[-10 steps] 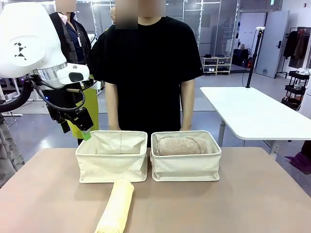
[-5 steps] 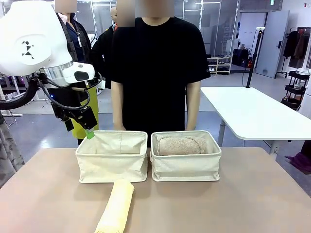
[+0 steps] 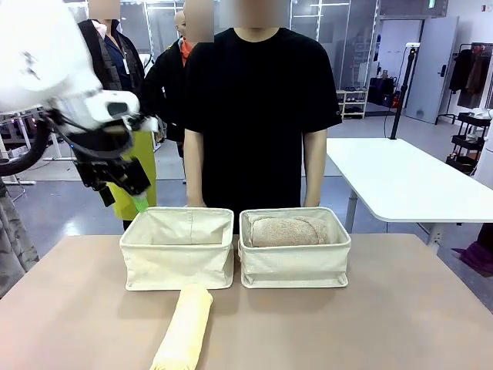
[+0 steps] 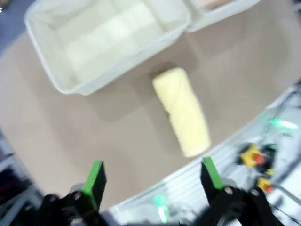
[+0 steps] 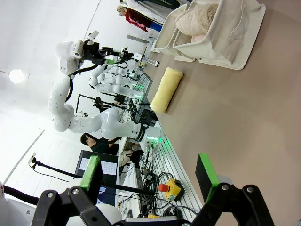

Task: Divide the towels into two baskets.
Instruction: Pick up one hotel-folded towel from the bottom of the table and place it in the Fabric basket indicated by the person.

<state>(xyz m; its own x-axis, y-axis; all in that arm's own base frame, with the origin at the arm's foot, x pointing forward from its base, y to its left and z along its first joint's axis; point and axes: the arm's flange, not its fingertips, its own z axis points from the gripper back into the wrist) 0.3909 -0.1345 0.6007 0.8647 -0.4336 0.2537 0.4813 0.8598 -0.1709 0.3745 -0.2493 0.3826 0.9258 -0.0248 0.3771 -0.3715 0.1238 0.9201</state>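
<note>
Cream cloth makes up the two baskets, which sit side by side, almost touching, at the far part of the brown table. The right basket has a shaggy tan towel lying in it, filling it from side to side. In the right wrist view that towel pokes up over the rim, and something pinkish may lie under it, but I cannot be sure. The left basket shows just its cloth walls from the front. In the blurry left wrist view this basket is empty.

The pale yellow towel lies rolled up on the table, outside the baskets. One end is just in front of the left basket and the other end points to the near edge.

The left gripper hangs in the air above the near part of the table, in front of the left basket, not touching it. Its green pads are wide apart with nothing between them. The right gripper is spread wide too and holds nothing.

A person in a black T-shirt stands behind the baskets.

A small dark mark on the white left arm is too blurry to read
</note>
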